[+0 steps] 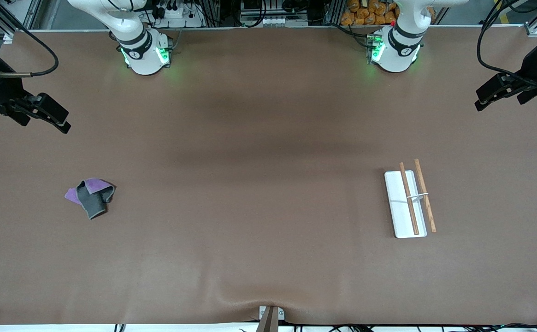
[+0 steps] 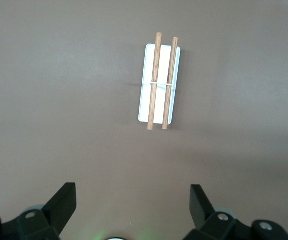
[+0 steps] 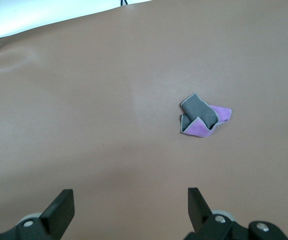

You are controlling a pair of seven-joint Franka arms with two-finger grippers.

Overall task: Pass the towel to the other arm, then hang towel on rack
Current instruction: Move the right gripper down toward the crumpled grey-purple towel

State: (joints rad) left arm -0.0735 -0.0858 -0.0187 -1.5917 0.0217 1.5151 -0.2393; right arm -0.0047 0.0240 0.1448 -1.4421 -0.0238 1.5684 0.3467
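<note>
Brown matting covered the tabletop (image 1: 268, 221), creased at the camera-side edge by a small clamp (image 1: 270, 316). Lay crumpled toward the right arm's end: the towel (image 1: 91, 196), purple and dark grey. Stood well apart, toward the left arm's end: the rack (image 1: 409, 203), white plate with two wooden rods. Wide bare matting between them. Hung high over the table's ends, waiting: right gripper (image 1: 49, 115) and left gripper (image 1: 496, 94), jaws spread wide, holding nothing. No readable writing seen.
</note>
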